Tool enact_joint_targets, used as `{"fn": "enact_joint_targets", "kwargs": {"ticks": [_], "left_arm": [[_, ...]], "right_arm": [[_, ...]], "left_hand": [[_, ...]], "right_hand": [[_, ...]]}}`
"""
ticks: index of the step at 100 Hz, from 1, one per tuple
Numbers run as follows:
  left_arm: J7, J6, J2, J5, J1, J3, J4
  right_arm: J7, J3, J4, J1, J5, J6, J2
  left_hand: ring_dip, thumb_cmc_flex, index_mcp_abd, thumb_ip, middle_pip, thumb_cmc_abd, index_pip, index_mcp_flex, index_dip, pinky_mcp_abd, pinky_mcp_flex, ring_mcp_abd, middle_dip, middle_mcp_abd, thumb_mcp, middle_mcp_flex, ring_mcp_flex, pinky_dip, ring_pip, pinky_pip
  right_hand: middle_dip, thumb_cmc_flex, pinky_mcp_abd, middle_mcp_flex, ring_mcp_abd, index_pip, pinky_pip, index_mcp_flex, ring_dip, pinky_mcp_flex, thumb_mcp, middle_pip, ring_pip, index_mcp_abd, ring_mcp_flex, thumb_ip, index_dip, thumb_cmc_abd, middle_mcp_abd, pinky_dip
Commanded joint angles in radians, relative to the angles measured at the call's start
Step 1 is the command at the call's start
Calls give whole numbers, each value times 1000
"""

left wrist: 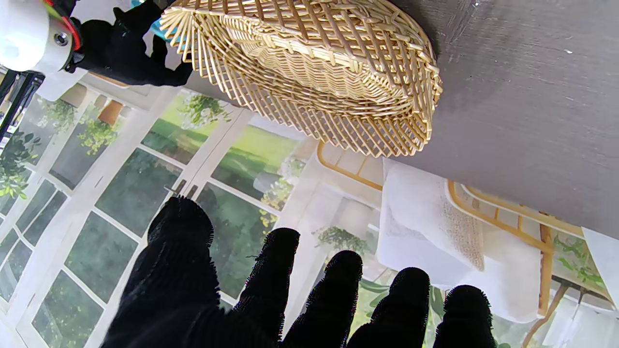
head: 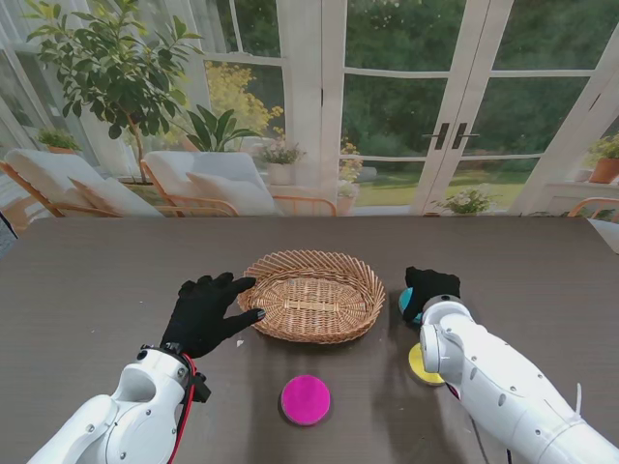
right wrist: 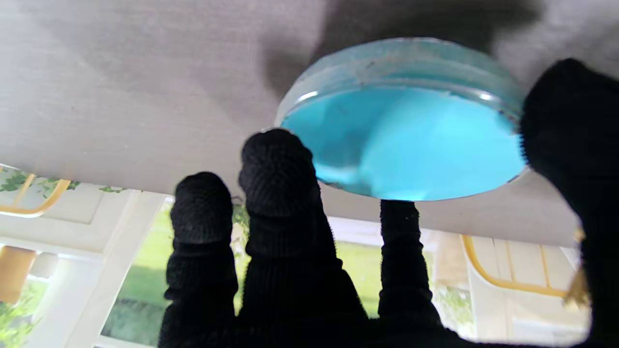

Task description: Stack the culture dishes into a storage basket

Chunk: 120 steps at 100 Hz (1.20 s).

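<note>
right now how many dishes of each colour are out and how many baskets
blue dish: 1, in the right hand
yellow dish: 1
pink dish: 1
basket: 1, with no dish in it
total: 4

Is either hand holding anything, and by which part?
The right hand grips the blue dish by its rim. The left hand, beside the basket, holds nothing.
</note>
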<state>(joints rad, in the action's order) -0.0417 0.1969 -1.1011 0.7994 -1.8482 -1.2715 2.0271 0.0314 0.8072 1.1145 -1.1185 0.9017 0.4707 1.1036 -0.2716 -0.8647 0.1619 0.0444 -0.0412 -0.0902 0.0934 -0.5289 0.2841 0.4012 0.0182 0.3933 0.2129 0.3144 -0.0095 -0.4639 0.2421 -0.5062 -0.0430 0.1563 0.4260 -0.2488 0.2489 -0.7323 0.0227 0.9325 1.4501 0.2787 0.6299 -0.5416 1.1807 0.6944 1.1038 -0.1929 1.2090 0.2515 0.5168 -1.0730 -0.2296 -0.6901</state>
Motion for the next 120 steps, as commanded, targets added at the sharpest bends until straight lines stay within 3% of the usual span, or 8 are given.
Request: {"fn": "enact_joint_targets", "kwargs": {"ticks": [1,11,28,74,95,120], "left_arm": [[20,5,-1,-1,-6,-2,10],[20,7,-1,-1,-6,-2,11],[22,13,0,-1,-5,0,13],[39,32,2,2,4,3,9],[45,34,3,4,9,4,5],[47,33,3,7,10,4,2]], "right_arm": [[-35,18,63,-19,18,-21,-16],[-132,95,185,-77,87,-64,-39],[-224,226,378,-200,158,-157,-55],[-241,443,778,-573,126,-428,-58],[-225,456,877,-715,119,-557,-62],[-155,360,865,-739,147,-572,-64]], "left_hand": [[-11,-22,-4,-32,0,52,1,-13,5,-6,-11,8,10,5,-7,-23,26,-14,-11,-19],[-11,-23,-6,-32,0,52,1,-13,6,-6,-11,9,10,4,-7,-24,28,-14,-12,-20],[-11,-24,-6,-32,0,52,2,-15,6,-7,-11,8,10,3,-6,-24,26,-14,-11,-20],[-10,-24,-6,-32,1,52,2,-15,6,-10,-13,7,10,2,-7,-22,24,-14,-11,-20],[-10,-24,-4,-32,0,54,1,-13,5,-10,-13,7,10,3,-7,-22,24,-14,-11,-20],[-10,-26,-4,-32,0,55,1,-14,6,-10,-13,7,10,4,-7,-22,23,-14,-10,-20]], "right_hand": [[49,-170,25,-103,-3,145,59,49,16,-354,213,137,17,-32,38,-116,23,99,118,30],[58,-172,16,-81,-6,138,68,44,21,-346,198,139,24,-30,27,-121,15,121,117,27],[60,-172,11,-78,-3,139,79,44,22,-346,184,134,31,-30,27,-126,12,137,113,25],[67,-174,10,-85,-5,125,87,67,20,-351,170,122,33,-22,30,-129,4,136,106,29],[71,-157,0,-61,-8,103,84,59,20,-342,154,118,31,-26,15,-127,-1,146,107,31],[75,-154,-5,-49,-13,101,82,58,20,-333,153,122,34,-25,9,-126,5,148,104,32]]}}
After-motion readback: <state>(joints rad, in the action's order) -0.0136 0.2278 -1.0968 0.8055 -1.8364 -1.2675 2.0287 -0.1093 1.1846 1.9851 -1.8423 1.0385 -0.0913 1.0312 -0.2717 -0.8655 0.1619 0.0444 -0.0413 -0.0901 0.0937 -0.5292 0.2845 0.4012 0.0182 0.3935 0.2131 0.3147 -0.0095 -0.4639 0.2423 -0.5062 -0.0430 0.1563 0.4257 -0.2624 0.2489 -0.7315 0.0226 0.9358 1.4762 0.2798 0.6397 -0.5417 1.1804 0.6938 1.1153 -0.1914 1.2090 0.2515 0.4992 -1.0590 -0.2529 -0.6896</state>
